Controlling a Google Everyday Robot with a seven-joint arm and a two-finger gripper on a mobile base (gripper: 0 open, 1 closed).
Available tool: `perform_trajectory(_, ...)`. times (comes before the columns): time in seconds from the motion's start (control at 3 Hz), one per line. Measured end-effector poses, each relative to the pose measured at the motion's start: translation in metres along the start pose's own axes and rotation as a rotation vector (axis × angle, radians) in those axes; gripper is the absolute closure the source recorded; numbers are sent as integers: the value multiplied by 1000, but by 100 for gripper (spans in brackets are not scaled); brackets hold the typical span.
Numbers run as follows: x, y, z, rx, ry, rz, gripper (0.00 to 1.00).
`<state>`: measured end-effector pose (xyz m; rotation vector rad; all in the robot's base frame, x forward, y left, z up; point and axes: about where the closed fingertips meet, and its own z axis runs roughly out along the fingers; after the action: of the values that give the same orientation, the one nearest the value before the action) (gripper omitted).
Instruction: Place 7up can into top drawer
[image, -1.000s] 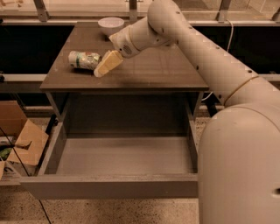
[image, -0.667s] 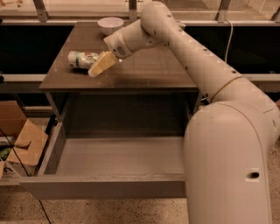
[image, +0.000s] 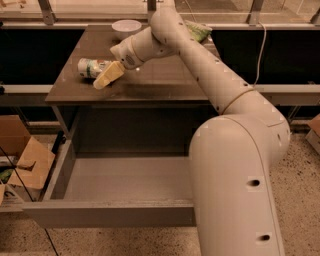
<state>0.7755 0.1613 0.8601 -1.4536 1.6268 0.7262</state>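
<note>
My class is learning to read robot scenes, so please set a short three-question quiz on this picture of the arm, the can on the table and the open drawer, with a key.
1. True or false: the small silver-white 7up can with green markings lies on its side on the dark brown tabletop.
2. Pick one. The wide grey top drawer is: A shut; B pulled open with no can showing inside; C pulled open with the can in it.
3. In a few words: where is the robot's cream-coloured gripper?

Key
1. True.
2. B.
3. Low over the table, right at the can's near right end.
</note>
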Motion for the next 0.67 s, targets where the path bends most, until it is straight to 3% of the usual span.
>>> perform_trajectory(0.33,1,0,17,-29,0,16,0)
perform_trajectory(0.67,-1,2,24,-49,5,8,14)
